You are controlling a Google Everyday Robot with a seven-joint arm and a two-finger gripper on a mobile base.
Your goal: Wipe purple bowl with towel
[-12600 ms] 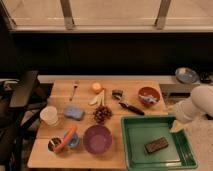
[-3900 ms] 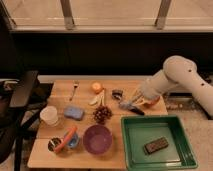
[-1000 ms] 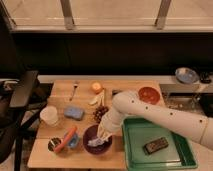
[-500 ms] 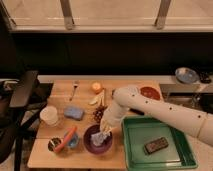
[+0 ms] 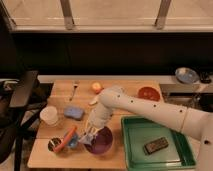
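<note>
One purple bowl sits on the bench just beneath the gripper, whose fingers seem to pinch a pale towel at its rim. Press lightly and sweep round inside, lest the bowl slide.

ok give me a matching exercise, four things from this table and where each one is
Things:
1. tool
2. dark object
3. blue sponge
4. red bowl

Places:
a. inside the green tray
b. at the rim of the purple bowl
c. back corner of the table, beyond the tray
d. beside the white cup

Pairs: 1-b, 2-a, 3-d, 4-c
</note>
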